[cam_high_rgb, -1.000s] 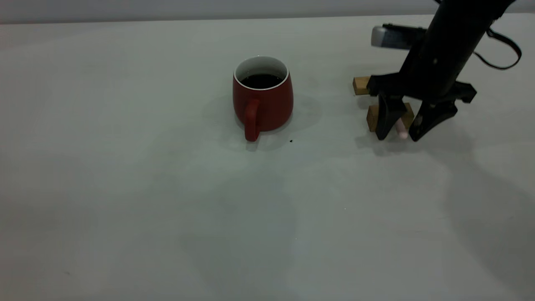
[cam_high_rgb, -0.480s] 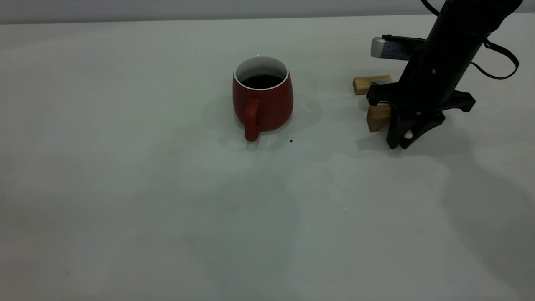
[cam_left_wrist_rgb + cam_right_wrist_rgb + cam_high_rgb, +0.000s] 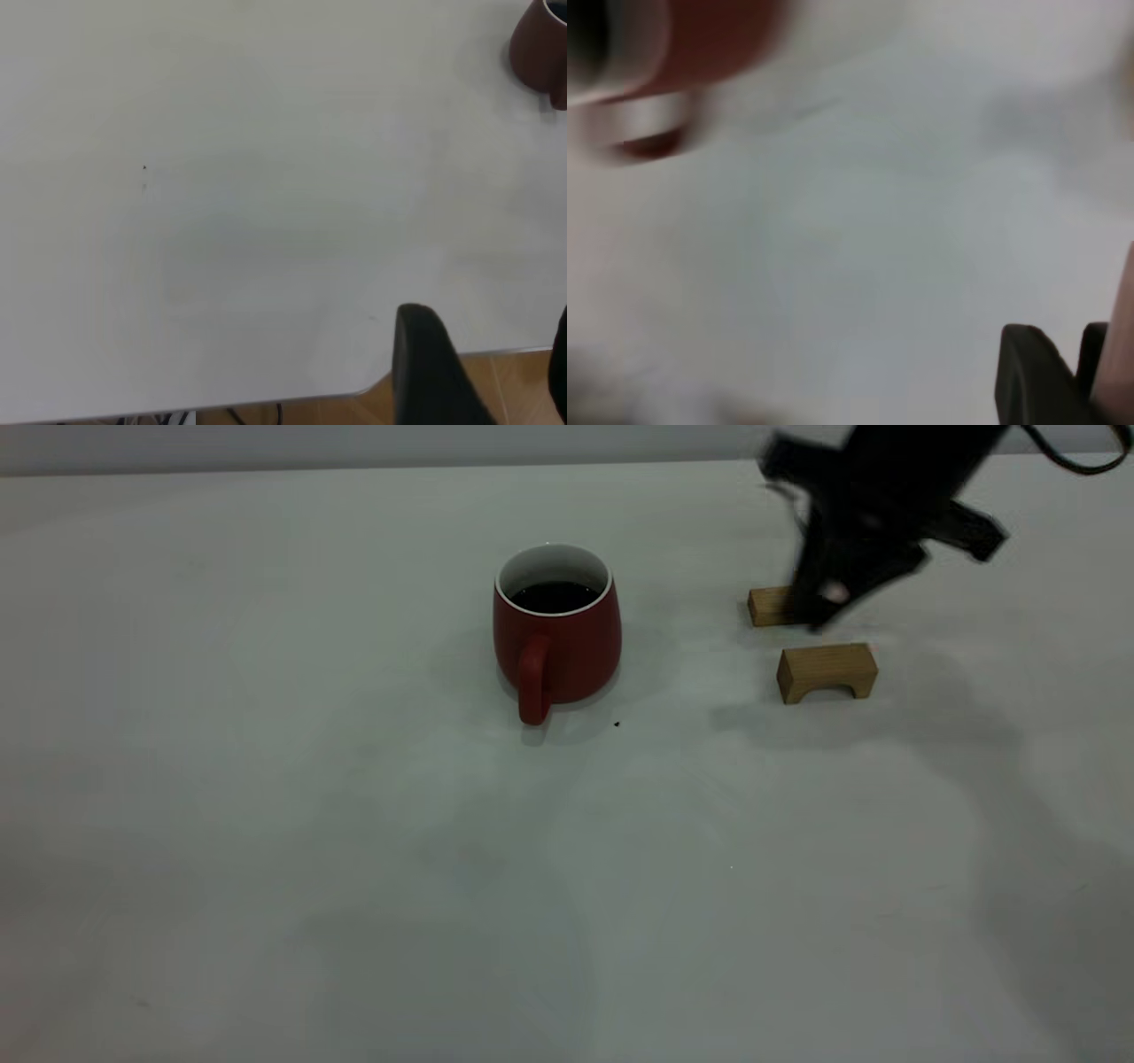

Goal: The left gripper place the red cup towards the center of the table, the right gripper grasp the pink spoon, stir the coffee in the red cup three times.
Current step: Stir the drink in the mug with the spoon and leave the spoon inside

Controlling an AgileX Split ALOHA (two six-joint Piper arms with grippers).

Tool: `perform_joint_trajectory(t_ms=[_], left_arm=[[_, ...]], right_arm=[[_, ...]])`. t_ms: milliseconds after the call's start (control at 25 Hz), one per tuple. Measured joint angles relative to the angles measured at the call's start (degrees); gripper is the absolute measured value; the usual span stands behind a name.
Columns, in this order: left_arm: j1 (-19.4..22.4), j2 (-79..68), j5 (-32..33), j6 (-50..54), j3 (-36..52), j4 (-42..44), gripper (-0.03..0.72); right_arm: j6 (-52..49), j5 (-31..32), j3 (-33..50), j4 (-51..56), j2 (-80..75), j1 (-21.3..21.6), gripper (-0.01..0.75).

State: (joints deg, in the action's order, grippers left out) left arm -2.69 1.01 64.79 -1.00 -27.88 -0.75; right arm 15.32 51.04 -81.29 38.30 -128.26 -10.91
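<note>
The red cup point(image 3: 556, 633) stands near the middle of the table point(image 3: 266, 824), handle towards the camera, with dark coffee point(image 3: 555, 596) inside. My right gripper point(image 3: 819, 613) hangs blurred above the table at the right of the cup, shut on the pink spoon point(image 3: 833, 592), of which only a pale pink bit shows between the fingers. In the right wrist view the pink spoon handle point(image 3: 1121, 345) sits beside a black finger point(image 3: 1032, 376), and the red cup point(image 3: 700, 44) is a blur farther off. My left gripper point(image 3: 496, 381) hovers open past the table's edge, away from the red cup point(image 3: 539, 44).
Two small wooden blocks lie right of the cup: an arched one point(image 3: 826, 671) and a second one point(image 3: 769, 605) behind it, partly hidden by the right gripper. A small dark speck point(image 3: 617, 724) lies near the cup's base.
My right gripper closed on the pink spoon where it lay on the wooden blocks, then rose up and back with it. The arched block now stands uncovered. The cup has not moved.
</note>
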Motion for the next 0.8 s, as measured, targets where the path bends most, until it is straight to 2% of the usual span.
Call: perform_joint_trajectory(t_ms=[160, 400, 520, 640, 800], left_arm=[[0.00, 0.00, 0.00, 0.00, 0.00, -0.04, 0.407], [0.00, 0.00, 0.00, 0.00, 0.00, -0.04, 0.407], [0.00, 0.00, 0.00, 0.00, 0.00, -0.04, 0.407], [0.00, 0.00, 0.00, 0.00, 0.00, -0.04, 0.407], [0.00, 0.00, 0.00, 0.00, 0.00, -0.04, 0.407]], right_arm=[[0.35, 7.39, 0.00, 19.93, -0.92, -1.24, 0.119], [1.64, 9.78, 0.00, 42.46, -4.45, -7.13, 0.119], [-1.22, 10.26, 0.00, 52.94, -5.58, -9.56, 0.119], [-9.16, 10.40, 0.00, 60.68, -6.12, -10.38, 0.119], [-28.46, 10.07, -0.09, 62.20, -6.36, -10.38, 0.119]])
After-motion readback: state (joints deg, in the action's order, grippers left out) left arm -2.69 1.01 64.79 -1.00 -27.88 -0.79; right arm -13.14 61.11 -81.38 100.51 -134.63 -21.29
